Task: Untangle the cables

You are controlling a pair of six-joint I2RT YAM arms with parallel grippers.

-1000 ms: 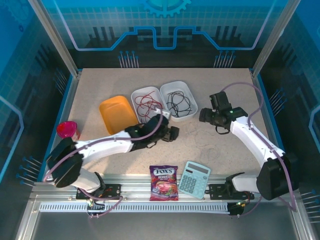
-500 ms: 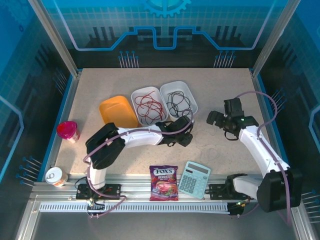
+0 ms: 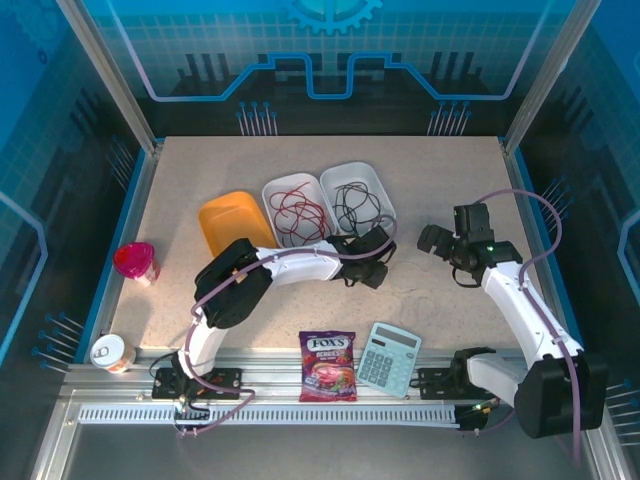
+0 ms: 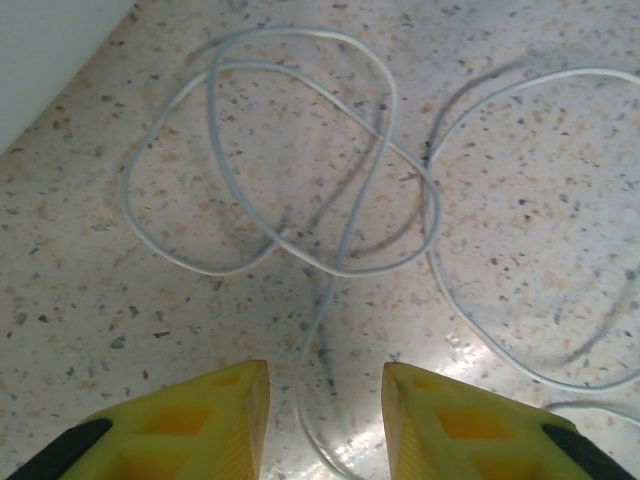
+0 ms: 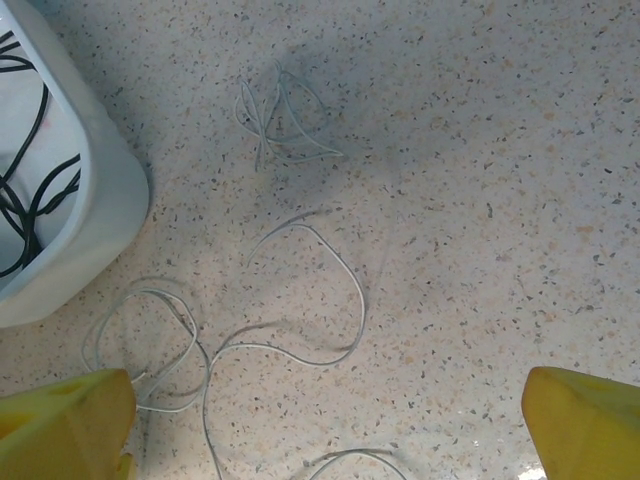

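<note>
Pale whitish cables [image 4: 330, 200] lie in overlapping loops on the speckled table. In the left wrist view one strand runs down between my left gripper's [image 4: 325, 385] yellow fingers, which stand partly apart around it without pinching it. My right gripper [image 5: 325, 400] hangs wide open above more pale loops [image 5: 300, 300], and a small pale tangle [image 5: 275, 125] lies farther off. In the top view the left gripper [image 3: 372, 268] is just below the two white trays and the right gripper [image 3: 442, 245] is to its right. Red cables [image 3: 295, 210] fill one tray, black cables [image 3: 357, 203] the other.
An orange tray [image 3: 232, 228] sits left of the white trays [image 3: 322, 176]. A candy bag [image 3: 327, 366] and a calculator [image 3: 388, 358] lie at the near edge. A pink cup [image 3: 134, 262] and a can [image 3: 110, 352] stand at the left. The black-cable tray's wall [image 5: 95, 215] is close to the right gripper.
My left arm has reached farther right, over the pale cables, and its jaws have narrowed. My right gripper has drawn back to the right and nearer, and opened fully.
</note>
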